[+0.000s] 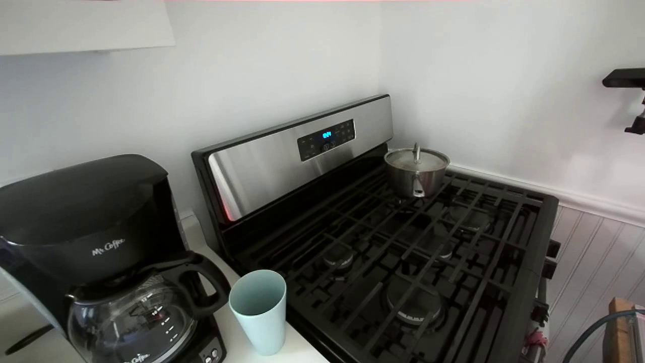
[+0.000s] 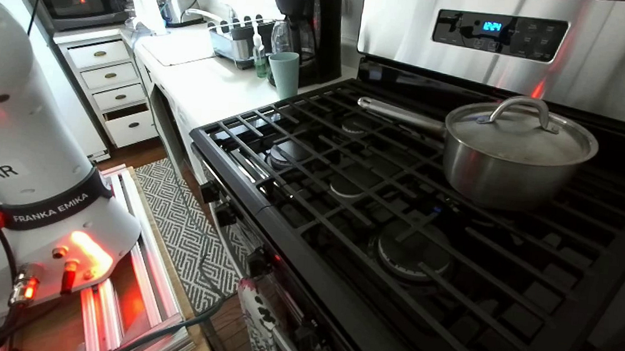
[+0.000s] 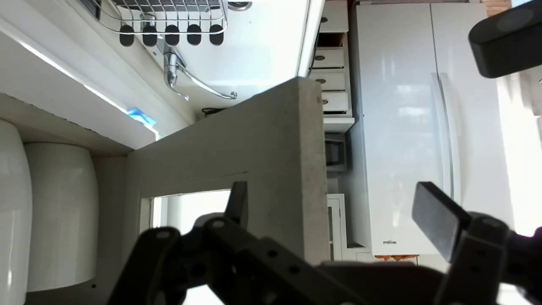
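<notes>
In the wrist view my gripper [image 3: 332, 197] is open, its two fingers set wide apart. The edge of a pale grey-white cabinet door [image 3: 312, 169] shows between them. One finger [image 3: 238, 203] overlaps the door's inner face, while the other finger [image 3: 436, 218] appears against the white refrigerator [image 3: 406, 127] in the background. Whether a finger touches the door, I cannot tell. A bright opening or pane lies in the door's lower part. Rounded white vessels [image 3: 61, 216] stand inside the cabinet at left. Neither exterior view shows the gripper; an exterior view has the arm's white base [image 2: 57, 233].
A lidded steel pot [image 2: 515, 152] sits on the black stove grates [image 1: 453, 252]. Beside the stove stand a pale blue cup [image 1: 264, 317] and a black coffee maker [image 1: 85, 212]. A cabinet [image 1: 80, 25] hangs above. The wrist view includes a faucet [image 3: 170, 70] and wire dish rack [image 3: 169, 19].
</notes>
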`<action>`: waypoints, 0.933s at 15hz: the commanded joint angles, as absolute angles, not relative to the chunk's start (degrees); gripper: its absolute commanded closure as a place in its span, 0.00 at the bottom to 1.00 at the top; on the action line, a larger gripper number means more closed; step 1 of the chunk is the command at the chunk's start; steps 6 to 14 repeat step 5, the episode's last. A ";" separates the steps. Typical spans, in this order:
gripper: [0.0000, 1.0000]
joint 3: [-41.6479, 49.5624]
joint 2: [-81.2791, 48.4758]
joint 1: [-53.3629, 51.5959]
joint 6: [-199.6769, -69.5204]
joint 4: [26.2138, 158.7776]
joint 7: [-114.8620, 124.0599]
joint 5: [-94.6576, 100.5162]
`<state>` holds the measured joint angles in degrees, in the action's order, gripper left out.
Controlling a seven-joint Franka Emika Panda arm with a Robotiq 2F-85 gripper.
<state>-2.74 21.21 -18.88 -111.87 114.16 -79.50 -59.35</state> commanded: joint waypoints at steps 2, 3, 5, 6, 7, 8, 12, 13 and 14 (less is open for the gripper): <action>0.00 -4.16 22.16 -13.47 -114.56 113.90 -80.24 -54.96; 0.00 -3.87 22.32 -13.37 -114.33 113.88 -80.30 -55.14; 0.00 -3.86 22.62 -13.41 -114.75 114.02 -79.74 -55.91; 0.00 -3.86 22.62 -13.41 -114.75 114.02 -79.74 -55.91; 0.00 -3.86 22.62 -13.41 -114.75 114.02 -79.74 -55.91; 0.00 -3.86 22.62 -13.41 -114.75 114.02 -79.74 -55.91; 0.00 -3.86 22.62 -13.41 -114.75 114.02 -79.74 -55.91; 0.00 -3.86 22.62 -13.41 -114.75 114.02 -79.74 -55.91; 0.00 -3.86 22.62 -13.41 -114.75 114.02 -79.74 -55.91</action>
